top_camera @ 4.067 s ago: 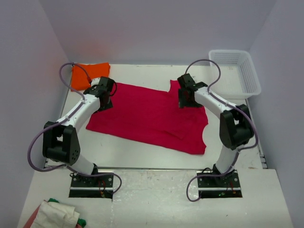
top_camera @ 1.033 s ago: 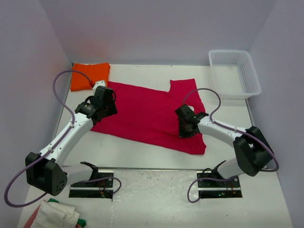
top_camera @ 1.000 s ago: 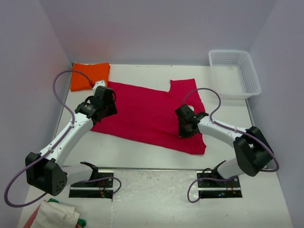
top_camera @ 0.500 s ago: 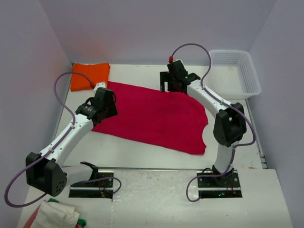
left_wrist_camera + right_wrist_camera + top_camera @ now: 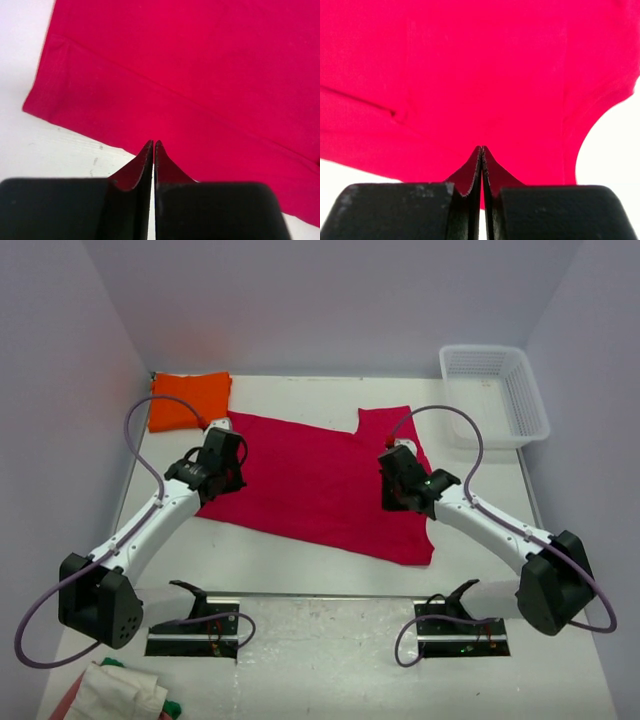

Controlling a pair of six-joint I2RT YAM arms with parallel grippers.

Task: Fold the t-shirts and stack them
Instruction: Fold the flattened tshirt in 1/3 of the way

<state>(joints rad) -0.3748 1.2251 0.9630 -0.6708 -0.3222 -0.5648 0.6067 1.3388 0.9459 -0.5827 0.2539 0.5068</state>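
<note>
A crimson-red cloth t-shirt point(image 5: 310, 480) is spread flat on the white table point(image 5: 300, 552); a folded bright orange cloth t-shirt point(image 5: 190, 398) is laid at the far left corner, a white plastic mesh basket point(image 5: 531, 406) far right

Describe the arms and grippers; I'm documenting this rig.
The left arm and right arm are white tubes with black joint housings, each trailing a looping lavender cable. The left gripper and right gripper have black fingers tapering to thin tips.
</note>
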